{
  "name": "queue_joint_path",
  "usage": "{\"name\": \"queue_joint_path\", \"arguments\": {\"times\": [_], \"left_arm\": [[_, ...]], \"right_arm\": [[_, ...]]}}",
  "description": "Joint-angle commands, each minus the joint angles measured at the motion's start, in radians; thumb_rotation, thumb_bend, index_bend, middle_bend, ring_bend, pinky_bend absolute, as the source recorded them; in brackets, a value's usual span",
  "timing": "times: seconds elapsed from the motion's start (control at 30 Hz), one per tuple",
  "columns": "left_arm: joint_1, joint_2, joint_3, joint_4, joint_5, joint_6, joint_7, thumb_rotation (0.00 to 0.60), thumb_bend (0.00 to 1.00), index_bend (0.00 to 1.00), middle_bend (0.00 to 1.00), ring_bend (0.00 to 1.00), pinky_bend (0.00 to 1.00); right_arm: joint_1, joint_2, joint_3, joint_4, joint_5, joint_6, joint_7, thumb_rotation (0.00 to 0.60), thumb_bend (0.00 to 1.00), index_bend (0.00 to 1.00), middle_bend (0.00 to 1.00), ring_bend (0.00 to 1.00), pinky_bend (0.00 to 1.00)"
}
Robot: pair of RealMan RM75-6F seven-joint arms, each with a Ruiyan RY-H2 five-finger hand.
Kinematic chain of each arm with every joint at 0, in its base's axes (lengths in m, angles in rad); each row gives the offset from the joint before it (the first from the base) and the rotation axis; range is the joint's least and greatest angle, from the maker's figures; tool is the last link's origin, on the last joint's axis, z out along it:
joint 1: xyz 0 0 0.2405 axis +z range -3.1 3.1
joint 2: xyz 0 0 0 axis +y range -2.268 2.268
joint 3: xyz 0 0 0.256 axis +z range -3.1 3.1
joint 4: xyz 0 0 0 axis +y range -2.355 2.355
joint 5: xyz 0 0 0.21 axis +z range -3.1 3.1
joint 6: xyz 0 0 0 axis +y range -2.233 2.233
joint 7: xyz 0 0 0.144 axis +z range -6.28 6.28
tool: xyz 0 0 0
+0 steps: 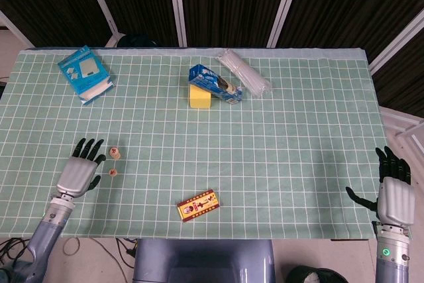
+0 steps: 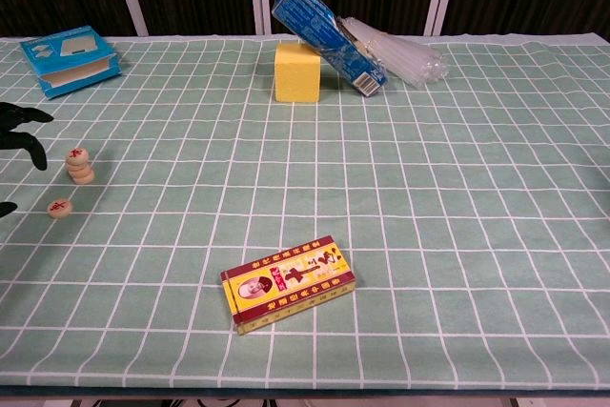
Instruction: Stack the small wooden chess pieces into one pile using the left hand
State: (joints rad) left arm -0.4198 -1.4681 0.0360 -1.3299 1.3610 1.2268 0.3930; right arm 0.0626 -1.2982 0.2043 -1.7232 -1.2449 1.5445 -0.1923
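Observation:
A short pile of wooden chess pieces (image 1: pixel 115 154) (image 2: pixel 80 166) stands on the green checked cloth at the left. One single chess piece (image 1: pixel 113 172) (image 2: pixel 61 208) lies flat just in front of the pile. My left hand (image 1: pixel 81 173) hovers left of both, fingers spread, holding nothing; in the chest view only its dark fingertips (image 2: pixel 23 131) show at the left edge. My right hand (image 1: pixel 393 193) stays at the table's right front corner, fingers apart and empty, out of the chest view.
A red and yellow card box (image 1: pixel 198 205) (image 2: pixel 288 283) lies at the front middle. A yellow block (image 1: pixel 199 97) (image 2: pixel 297 71), a blue packet (image 1: pixel 214 84) (image 2: pixel 327 33) and a clear plastic bag (image 1: pixel 244 73) sit at the back. A blue box (image 1: pixel 85 73) (image 2: pixel 69 57) is at the back left.

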Motion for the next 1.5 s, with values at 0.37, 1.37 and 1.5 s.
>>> {"name": "queue_joint_path", "arguments": {"times": [0.37,1.37,1.5], "left_arm": [[-0.005,-0.021,-0.009,0.021,0.047,-0.021,-0.024,0.6,0.28,0.38,0.04,0.0,0.0],[-0.022,-0.048,-0.038,0.056,0.054,-0.076,-0.042,0.6,0.26,0.38,0.02,0.0,0.0],[-0.021,-0.051,-0.038,0.062,0.051,-0.082,-0.038,0.6,0.26,0.39,0.02,0.0,0.0]], "right_arm": [[-0.001,0.002,0.002,-0.003,0.005,-0.002,0.003,0.6,0.23,0.08,0.01,0.09,0.0],[-0.001,0.003,0.005,-0.01,0.02,-0.007,0.003,0.6,0.23,0.09,0.01,0.09,0.0],[-0.001,0.002,0.005,-0.01,0.02,-0.006,0.002,0.6,0.23,0.09,0.01,0.09,0.0]]}}
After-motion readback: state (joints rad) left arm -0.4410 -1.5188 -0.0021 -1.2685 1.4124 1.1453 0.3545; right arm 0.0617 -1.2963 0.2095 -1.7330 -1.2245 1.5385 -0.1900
